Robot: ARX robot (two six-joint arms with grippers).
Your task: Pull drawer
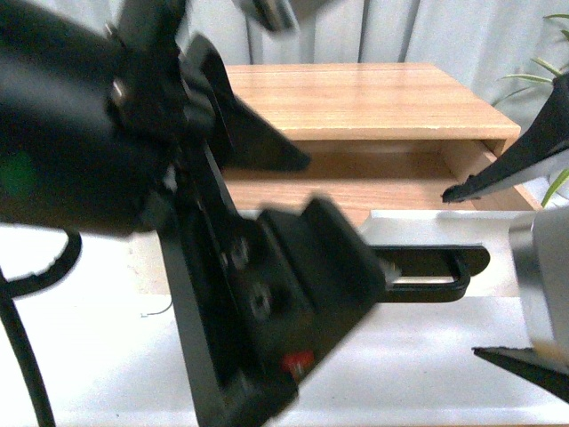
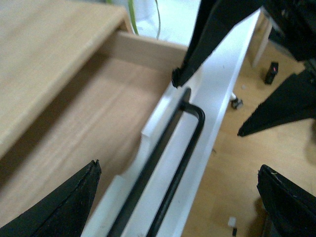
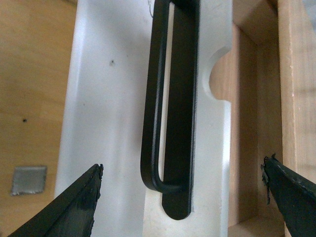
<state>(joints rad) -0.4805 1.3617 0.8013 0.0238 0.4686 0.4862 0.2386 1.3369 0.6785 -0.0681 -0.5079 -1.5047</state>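
Left end effector [image 2: 177, 170] and right end effector [image 3: 181, 165] gape empty astride the drawer [image 3: 108, 98].

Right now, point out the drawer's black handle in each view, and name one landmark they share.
Front view: the black handle shows right of centre, only its right end; the rest is hidden behind the left arm.
Left wrist view: it runs from the bottom edge up to a bend near the middle.
Right wrist view: it stands in the centre.
Shared landmark: the white drawer front it is fixed to.
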